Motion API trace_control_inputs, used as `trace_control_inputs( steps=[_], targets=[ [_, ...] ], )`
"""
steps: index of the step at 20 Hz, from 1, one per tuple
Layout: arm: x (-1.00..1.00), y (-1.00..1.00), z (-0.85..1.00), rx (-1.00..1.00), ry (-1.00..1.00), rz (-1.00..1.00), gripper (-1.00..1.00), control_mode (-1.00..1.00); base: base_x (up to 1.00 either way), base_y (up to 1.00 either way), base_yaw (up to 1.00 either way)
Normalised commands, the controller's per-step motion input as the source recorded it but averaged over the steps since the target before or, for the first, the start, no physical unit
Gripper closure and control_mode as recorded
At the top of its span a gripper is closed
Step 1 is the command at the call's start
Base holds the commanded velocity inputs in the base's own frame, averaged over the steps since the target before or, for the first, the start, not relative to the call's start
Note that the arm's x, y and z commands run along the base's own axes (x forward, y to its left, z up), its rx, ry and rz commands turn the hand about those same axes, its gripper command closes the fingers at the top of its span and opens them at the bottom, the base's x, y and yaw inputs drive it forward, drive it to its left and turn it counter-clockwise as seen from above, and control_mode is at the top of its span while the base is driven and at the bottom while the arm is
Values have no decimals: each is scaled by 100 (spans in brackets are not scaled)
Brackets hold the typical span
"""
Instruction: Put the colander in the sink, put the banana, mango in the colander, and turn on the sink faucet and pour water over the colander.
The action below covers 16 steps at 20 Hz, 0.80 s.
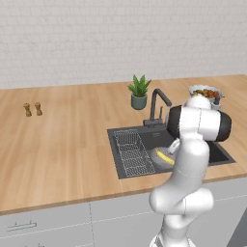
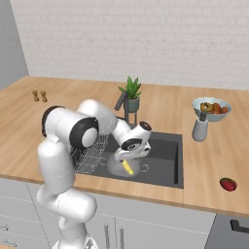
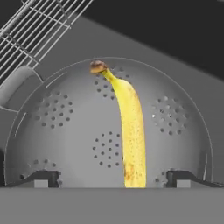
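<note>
**Banana in colander, my claw wide open above it**

My gripper [image 3: 112,177] hangs just over the colander [image 3: 65,131], fingers spread wide w/ nothing between them; fingertips [image 3: 41,178] sit at either side of the bowl's near rim. Banana [image 3: 129,131] lies loose inside the colander, stem end pointing away from me, not touching my fingers. Colander sits in the sink [image 2: 168,155], beside the wire rack [image 1: 132,152] at the basin's left end. Faucet [image 1: 158,103] stands behind the basin, near a potted plant [image 1: 139,92]. Mango [image 2: 228,184] is on the counter [image 1: 58,144], well right of the sink. Fruit bowl [image 2: 211,108] further back.
</note>
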Motion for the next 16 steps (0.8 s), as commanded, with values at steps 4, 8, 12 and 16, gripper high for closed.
trace_control_inputs(
  steps=[4, 8, 12, 16],
  targets=[
    [-37, -37, 35, -3, 0, -11, -100, -100, 0, 0, 0],
    [-20, -43, 44, -1, 0, -14, -100, -100, 0, 0, 0],
    [-6, -44, 53, -1, 0, -18, -100, -100, 0, 0, 0],
    [-22, -46, 47, 0, 0, -23, -100, -100, 0, 0, 0]
  ],
)
